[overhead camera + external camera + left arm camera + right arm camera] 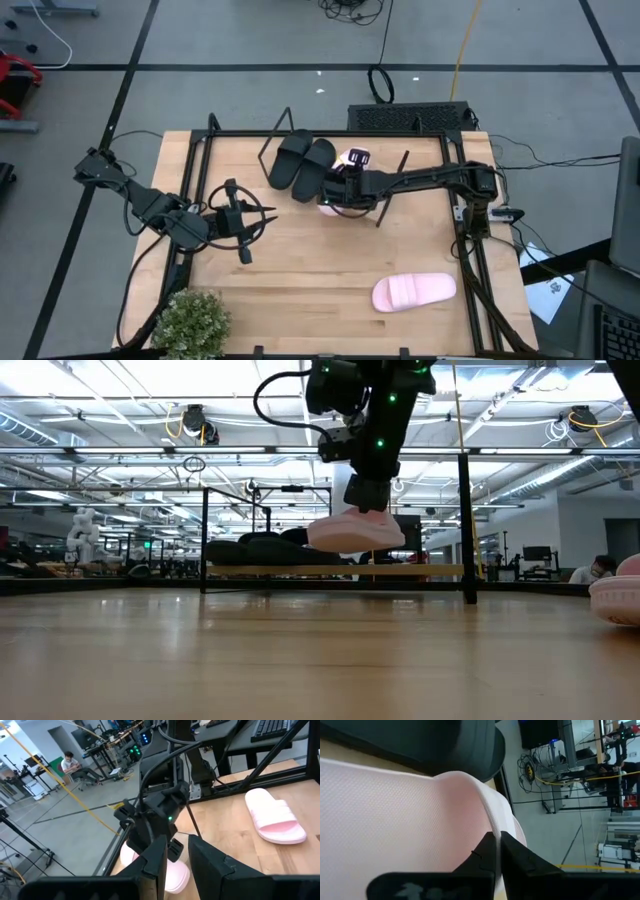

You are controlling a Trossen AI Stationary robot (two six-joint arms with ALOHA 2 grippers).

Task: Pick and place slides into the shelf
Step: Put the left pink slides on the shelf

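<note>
My right gripper [338, 192] is over the shelf [340, 570], shut on a pale pink slide [355, 532]. The two black slides [300, 162] lie side by side on the shelf board, just left of the held slide; in the low view they show as dark shapes [258, 548]. The second pink slide [413, 291] lies sole down on the table near the right front. My left gripper [262, 214] waits open over the table's left half, pointing toward the shelf and touching nothing. My right gripper [496, 847] pinches the pink slide's strap at its edge [490, 822] between both fingers. It comes from the right, slanting down. The slide hangs roughly level under the fingers [368, 500], lifted clear above the shelf board, beside a black slide [445, 745].
A potted plant [190, 322] stands at the table's near left corner. The shelf's black rod legs [466, 520] rise at its ends. A black frame [465, 250] borders the table. Bare wood lies between the shelf and the near edge [320, 270].
</note>
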